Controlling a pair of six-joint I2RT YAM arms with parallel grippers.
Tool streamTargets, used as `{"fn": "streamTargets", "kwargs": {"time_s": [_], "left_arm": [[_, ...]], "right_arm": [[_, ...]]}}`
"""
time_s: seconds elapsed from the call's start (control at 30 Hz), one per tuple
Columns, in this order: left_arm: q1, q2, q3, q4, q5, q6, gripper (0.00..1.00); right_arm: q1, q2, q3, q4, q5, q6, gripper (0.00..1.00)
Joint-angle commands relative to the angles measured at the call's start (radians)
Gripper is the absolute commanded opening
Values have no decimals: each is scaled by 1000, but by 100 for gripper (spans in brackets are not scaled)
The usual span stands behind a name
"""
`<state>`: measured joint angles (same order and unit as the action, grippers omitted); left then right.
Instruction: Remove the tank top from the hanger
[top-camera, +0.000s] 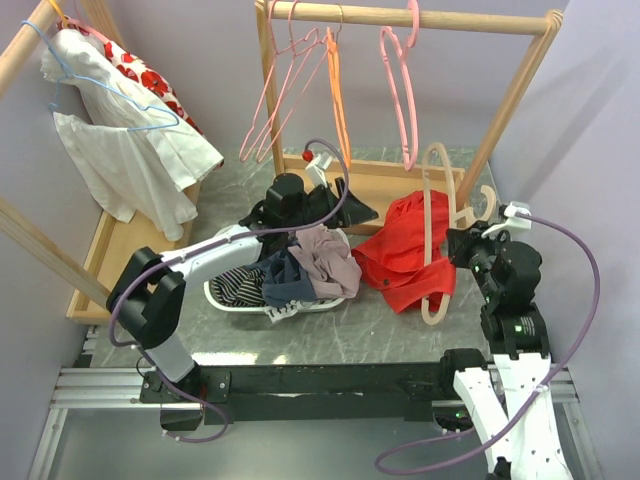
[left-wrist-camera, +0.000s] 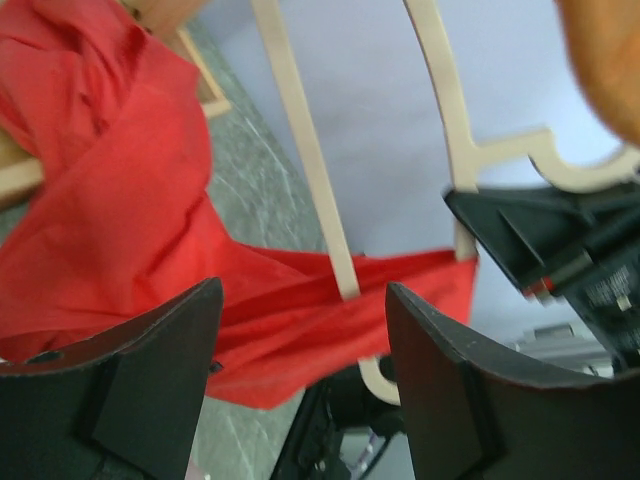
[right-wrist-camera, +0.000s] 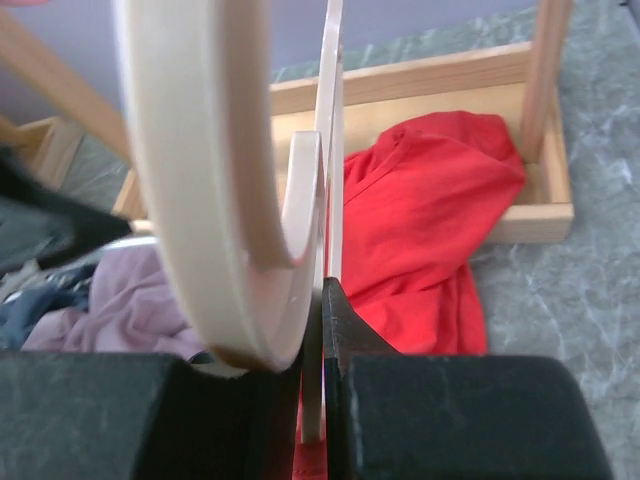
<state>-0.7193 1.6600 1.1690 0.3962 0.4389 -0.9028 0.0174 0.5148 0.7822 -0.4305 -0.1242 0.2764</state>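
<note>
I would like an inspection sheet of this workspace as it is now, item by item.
Surface: grey marbled table.
Job's things: red tank top heaped on table, partly around cream hanger.
Clutter: basket of clothes; pink hangers on rack.
Grippers: left gripper open, holding nothing; right gripper shut on cream hanger.
Cables: purple cables loop off both arms.
Surroundings: wooden racks, white garment, lilac walls.

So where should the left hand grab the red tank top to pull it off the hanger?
Probably the stretched band of the red tank top where it crosses the cream hanger, coming in from the bunched-fabric side. That strip is what loops the hanger, which the right hand clamps; the open left hand faces it.
</note>
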Motion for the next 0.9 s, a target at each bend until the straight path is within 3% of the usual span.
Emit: {"fn": "streamTargets", "kwargs": {"time_s": [0.0,0.2,0.33,0.47,0.6,0.87], "left_arm": [[-40,22,32,59,125,13,72],[-84,148,107,196,211,-80,71],[-111,225,220,187,287,-70,70],[-141,239,239,107,279,39,70],[-181,231,218,4,212,252,69],[-213,224,166,-5,161,326,67]], "right_arm": [[4,-1,-21,170,109,26,0],[4,36,-5,211,20,47,0],[4,42,-12,237,-14,64,0],[6,60,14,237,-28,64,0],[4,83,43,239,-45,76,1],[4,125,100,243,-80,86,3]]}}
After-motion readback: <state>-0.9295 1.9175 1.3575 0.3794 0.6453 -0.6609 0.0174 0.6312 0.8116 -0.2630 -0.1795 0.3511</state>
